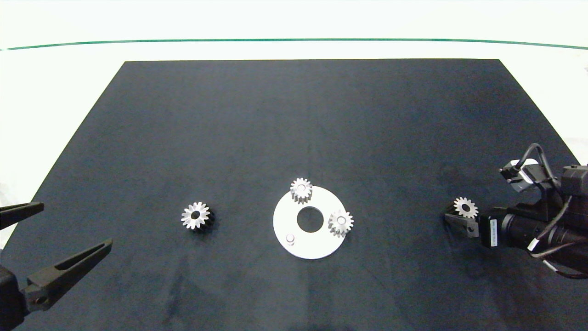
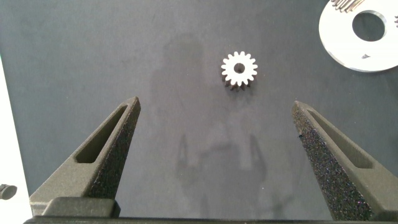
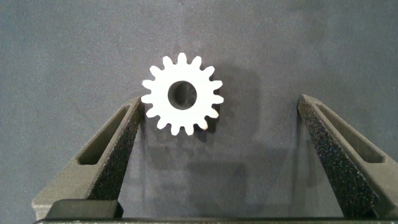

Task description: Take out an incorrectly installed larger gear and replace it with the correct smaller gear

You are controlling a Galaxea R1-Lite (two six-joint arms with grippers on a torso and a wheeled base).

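Silver smaller gear (image 3: 182, 93) lies off the white disc (image 1: 317, 246), between the right tool's (image 3: 221, 118) parted fingers. Next, likely: the wide-open right tool fetches the silver smaller gear (image 2: 239, 69) for the bare peg (image 1: 290, 237).

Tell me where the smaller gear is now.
Head view: the smaller gear lies on the mat at the right, between the right gripper's open jaws, beyond the plate.

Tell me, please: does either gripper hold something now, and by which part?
Nothing is held. The right gripper is open around a silver metal spur gear lying on the black mat. The left gripper is open, apart from another gear.
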